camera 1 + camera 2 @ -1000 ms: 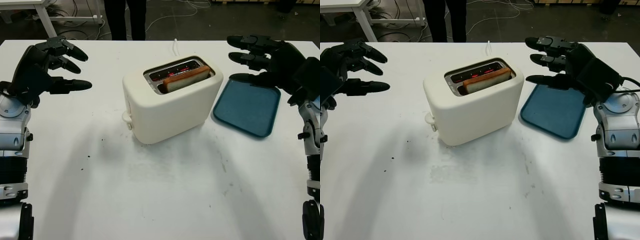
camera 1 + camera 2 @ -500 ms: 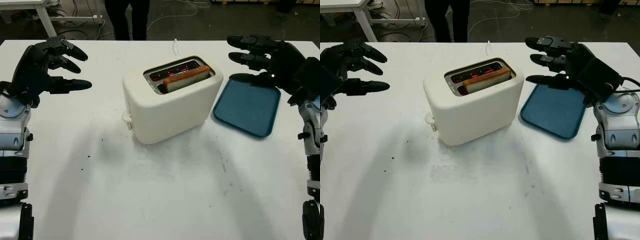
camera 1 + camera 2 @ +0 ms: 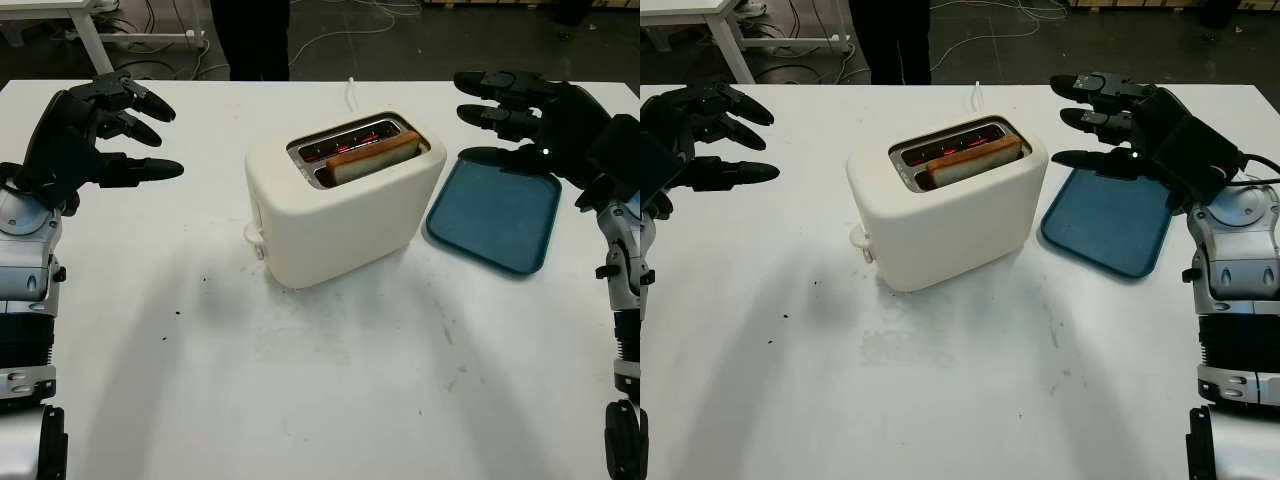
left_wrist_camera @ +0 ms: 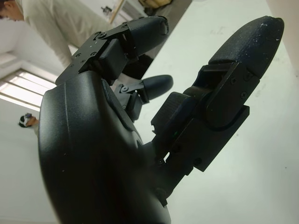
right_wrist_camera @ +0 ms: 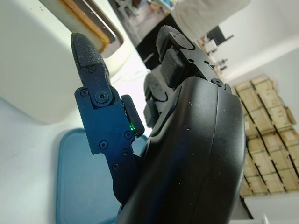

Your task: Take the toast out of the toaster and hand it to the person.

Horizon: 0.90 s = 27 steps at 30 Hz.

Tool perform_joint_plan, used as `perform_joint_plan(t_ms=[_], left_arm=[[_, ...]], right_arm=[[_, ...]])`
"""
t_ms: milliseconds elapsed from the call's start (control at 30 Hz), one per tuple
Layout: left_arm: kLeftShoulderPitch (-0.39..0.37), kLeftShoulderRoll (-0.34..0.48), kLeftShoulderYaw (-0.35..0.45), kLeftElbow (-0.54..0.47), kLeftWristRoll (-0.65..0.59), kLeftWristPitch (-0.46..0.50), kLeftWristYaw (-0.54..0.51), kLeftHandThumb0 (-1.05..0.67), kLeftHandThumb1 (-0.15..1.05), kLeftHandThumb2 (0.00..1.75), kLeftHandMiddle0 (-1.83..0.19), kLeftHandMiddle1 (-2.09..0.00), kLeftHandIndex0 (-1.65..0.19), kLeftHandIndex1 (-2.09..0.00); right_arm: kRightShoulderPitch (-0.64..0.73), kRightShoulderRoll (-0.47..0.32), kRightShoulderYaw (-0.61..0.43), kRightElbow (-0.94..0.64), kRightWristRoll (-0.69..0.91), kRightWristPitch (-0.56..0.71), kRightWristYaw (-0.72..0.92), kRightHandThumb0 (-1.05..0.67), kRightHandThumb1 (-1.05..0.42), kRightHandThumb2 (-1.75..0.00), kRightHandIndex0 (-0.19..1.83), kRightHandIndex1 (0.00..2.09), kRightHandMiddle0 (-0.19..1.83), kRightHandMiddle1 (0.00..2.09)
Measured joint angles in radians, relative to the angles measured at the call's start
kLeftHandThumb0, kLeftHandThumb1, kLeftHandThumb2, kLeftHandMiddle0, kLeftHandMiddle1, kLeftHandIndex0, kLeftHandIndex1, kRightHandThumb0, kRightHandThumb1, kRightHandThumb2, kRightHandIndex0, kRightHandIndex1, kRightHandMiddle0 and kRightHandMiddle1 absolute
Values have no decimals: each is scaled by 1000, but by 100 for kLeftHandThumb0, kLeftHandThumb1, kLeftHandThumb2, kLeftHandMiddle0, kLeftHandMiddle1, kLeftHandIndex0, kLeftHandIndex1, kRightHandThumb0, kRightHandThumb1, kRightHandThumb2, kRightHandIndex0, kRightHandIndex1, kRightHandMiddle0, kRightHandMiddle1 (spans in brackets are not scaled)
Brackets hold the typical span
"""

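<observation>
Hovering above the far left of the white table [image 3: 320,400], the left hand [image 3: 95,135] is open, holding nothing, fingers pointing toward the middle. The right hand [image 3: 530,115] is likewise open and empty, raised over the far edge of the blue tray [image 3: 495,215]. Between the two hands, close to the right one, stands the cream toaster [image 3: 340,205]. The toast [image 3: 372,157] sits upright in the nearer slot, its top edge protruding. A person [image 3: 250,35] stands beyond the table.
</observation>
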<state>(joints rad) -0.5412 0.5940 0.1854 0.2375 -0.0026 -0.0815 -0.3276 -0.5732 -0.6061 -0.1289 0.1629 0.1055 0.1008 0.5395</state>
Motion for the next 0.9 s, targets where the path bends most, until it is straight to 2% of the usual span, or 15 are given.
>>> perform_joint_plan(t_ms=[900], left_arm=[[0,0,0,0,-2,0,0,-105,58,0,-46,-130,-51,-115]], right_arm=[[0,0,0,-1,2,0,0,-48,-80,0,39,8,44,0]])
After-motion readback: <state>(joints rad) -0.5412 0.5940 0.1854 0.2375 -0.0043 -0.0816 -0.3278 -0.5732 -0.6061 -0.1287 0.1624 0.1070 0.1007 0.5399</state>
